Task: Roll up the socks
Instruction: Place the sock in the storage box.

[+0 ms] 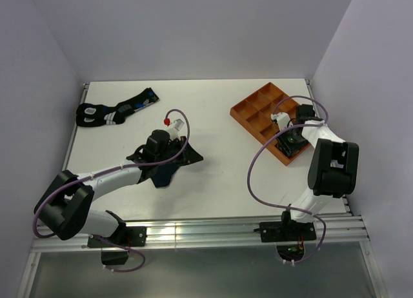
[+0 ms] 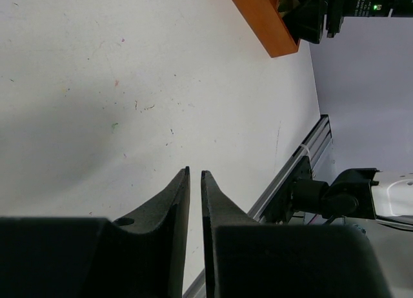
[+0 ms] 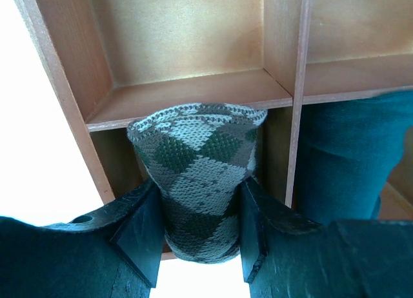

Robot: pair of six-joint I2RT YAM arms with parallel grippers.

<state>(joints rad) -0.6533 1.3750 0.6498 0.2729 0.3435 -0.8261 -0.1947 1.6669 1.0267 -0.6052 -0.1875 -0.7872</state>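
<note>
A rolled light grey sock point(image 3: 197, 156) with dark argyle diamonds stands in a compartment at the near corner of the orange wooden tray point(image 3: 187, 93). My right gripper point(image 3: 199, 183) is shut on it, one pad pressed against each side of the roll. The plain teal sock point(image 3: 342, 156) fills the compartment just to the right. In the top view my right gripper point(image 1: 292, 142) hangs over the tray's point(image 1: 258, 114) near corner. My left gripper point(image 1: 193, 157) is low over the middle of the table, away from the tray. It point(image 2: 195, 173) is shut to a thin gap with nothing in it.
A pair of black socks with blue and white markings point(image 1: 113, 111) lies at the table's far left. The tray's other compartments point(image 3: 187, 33) show bare wood. The table's metal rail point(image 2: 303, 162) and the right arm's base point(image 1: 290, 230) are at the near edge.
</note>
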